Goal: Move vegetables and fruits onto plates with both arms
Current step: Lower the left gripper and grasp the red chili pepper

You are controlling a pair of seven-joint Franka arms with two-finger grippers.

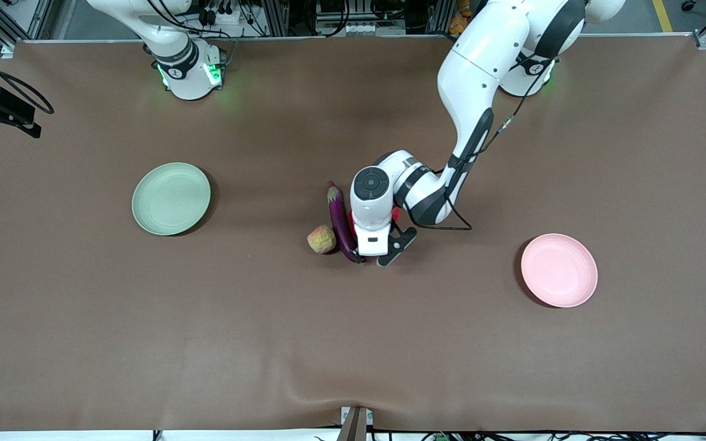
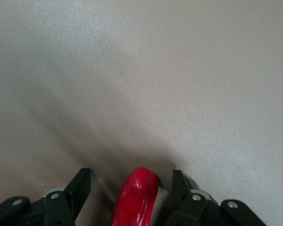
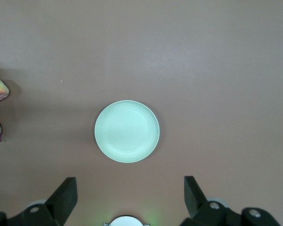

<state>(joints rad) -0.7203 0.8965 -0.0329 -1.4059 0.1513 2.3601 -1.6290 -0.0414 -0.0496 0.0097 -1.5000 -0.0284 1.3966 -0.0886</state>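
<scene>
The left claw (image 2: 132, 197) is low at the table's (image 1: 144, 343) middle, fingers spread around the chili (image 2: 134, 197), just beside the eggplant (image 1: 339, 219) and peach (image 1: 322, 239). The right claw (image 3: 129, 197) waits spread high over the green plate (image 3: 127, 131). The pink plate (image 1: 559, 270) lies toward the left arm's end.

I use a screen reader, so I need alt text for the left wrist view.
The left gripper sits low over the brown table, its open black fingers on either side of a glossy red chili pepper. Nothing else shows except bare tabletop, a bit of something red at the lower left edge and a sliver of purple eggplant behind the right finger.
</scene>
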